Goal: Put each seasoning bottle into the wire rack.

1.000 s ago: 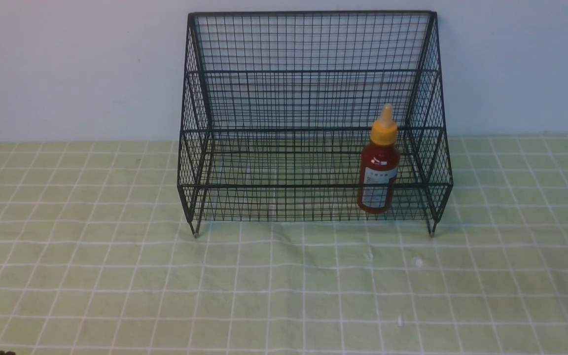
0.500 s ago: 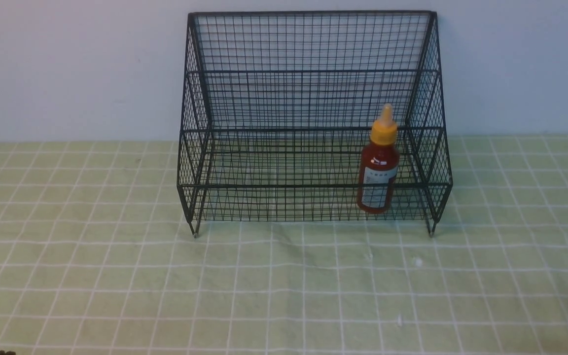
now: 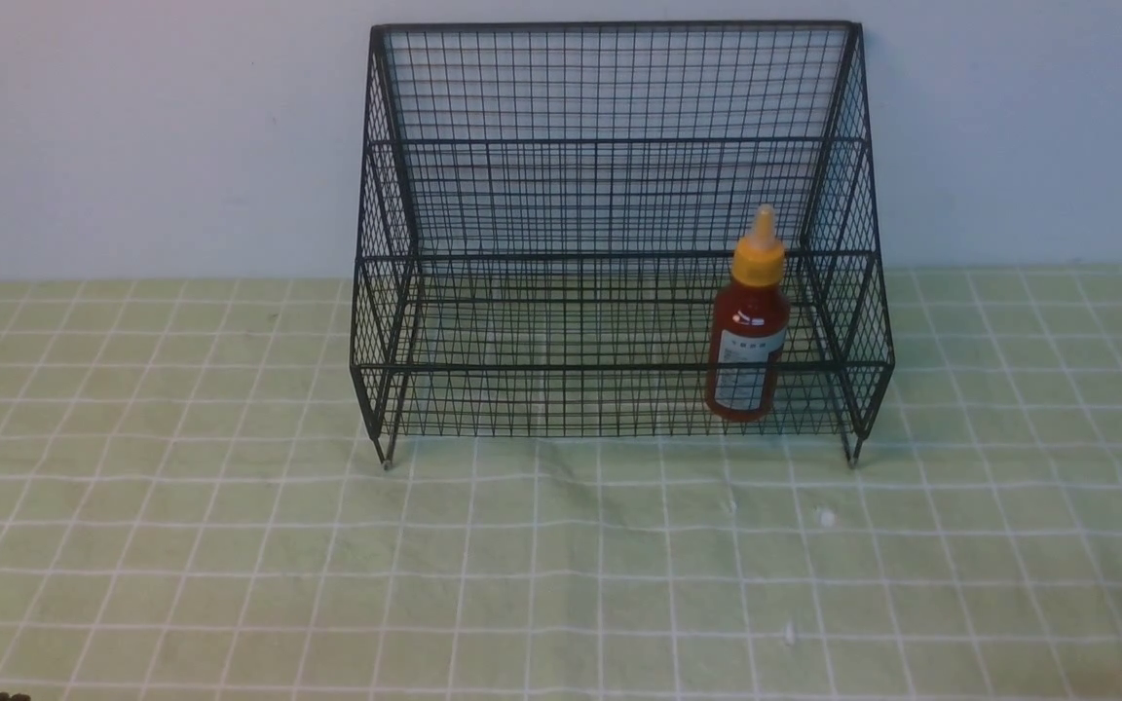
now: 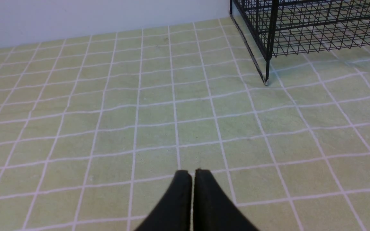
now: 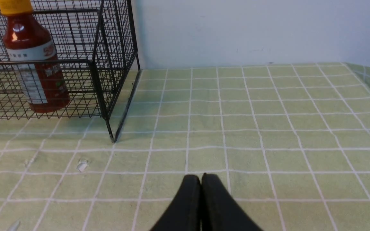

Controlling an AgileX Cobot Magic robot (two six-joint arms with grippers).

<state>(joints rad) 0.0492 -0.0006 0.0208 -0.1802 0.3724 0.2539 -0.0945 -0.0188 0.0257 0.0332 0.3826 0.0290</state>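
Since the seasoning bottle (image 3: 748, 331) already stands upright in the wire rack's (image 3: 619, 146) lowest tier by its right side, nearer the right end effector (image 5: 201, 175), both that and the left end effector (image 4: 192, 171) sit clenched, empty.

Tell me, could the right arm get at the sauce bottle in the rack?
Probably yes: the seasoning bottle stands upright behind the wire rack's low front rail, open above. The right gripper is shut and apart.

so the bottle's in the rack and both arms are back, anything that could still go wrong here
Little. The seasoning bottle stands upright on the lowest tier of the wire rack, close to its right side; a knock to the rack might tip it. Left gripper and right gripper are shut, clear of it.
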